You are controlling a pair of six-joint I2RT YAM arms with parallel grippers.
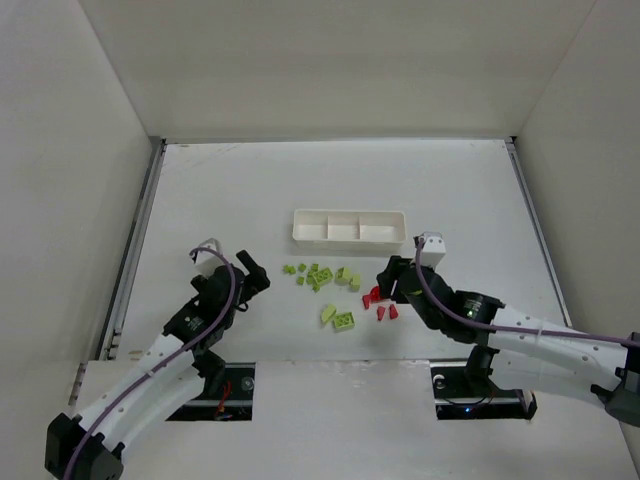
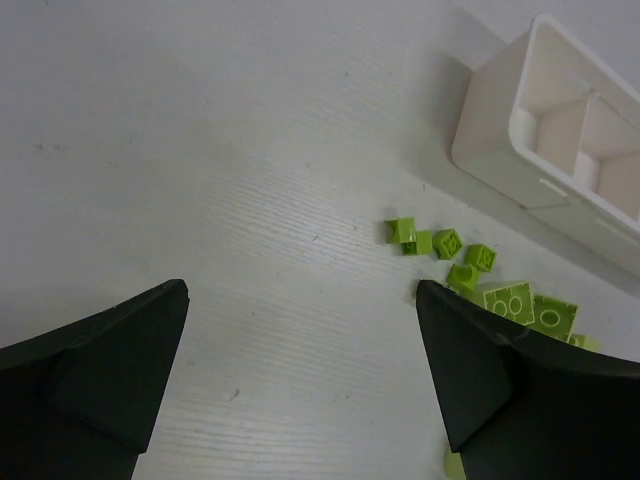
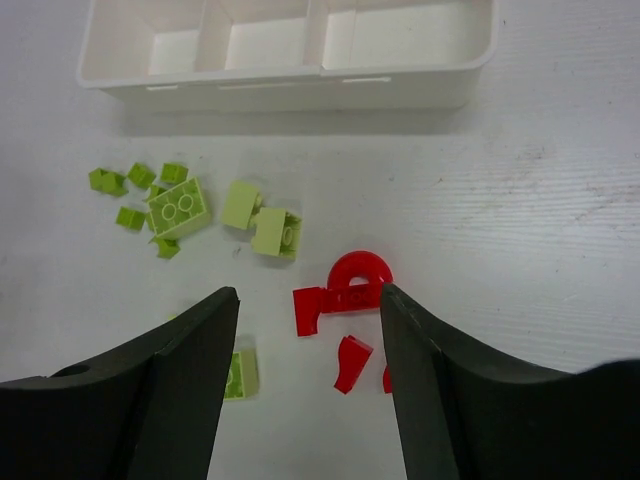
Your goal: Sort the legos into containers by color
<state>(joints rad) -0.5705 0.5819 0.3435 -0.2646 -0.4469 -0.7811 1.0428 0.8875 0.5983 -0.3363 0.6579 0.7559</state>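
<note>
Lime-green legos [image 1: 318, 277] lie scattered in front of the long white tray [image 1: 350, 239], whose three compartments look empty. Small red pieces [image 1: 381, 306] lie to their right. My right gripper [image 1: 384, 287] hovers open over the red ones. In the right wrist view the red arch piece [image 3: 360, 270] and a red wedge [image 3: 350, 362] show between the spread fingers of that gripper [image 3: 308, 295], gripped by neither. My left gripper [image 1: 254, 275] stands wide open over bare table, left of the green pile. Green bricks [image 2: 445, 243] sit just beyond the right finger of this gripper [image 2: 302, 290].
White walls enclose the table on the left, back and right. Past the green bricks [image 3: 180, 207] the tray [image 3: 290, 88] lies crosswise, and its near corner [image 2: 495, 140] shows at upper right in the left wrist view. Both arm bases sit at the near edge.
</note>
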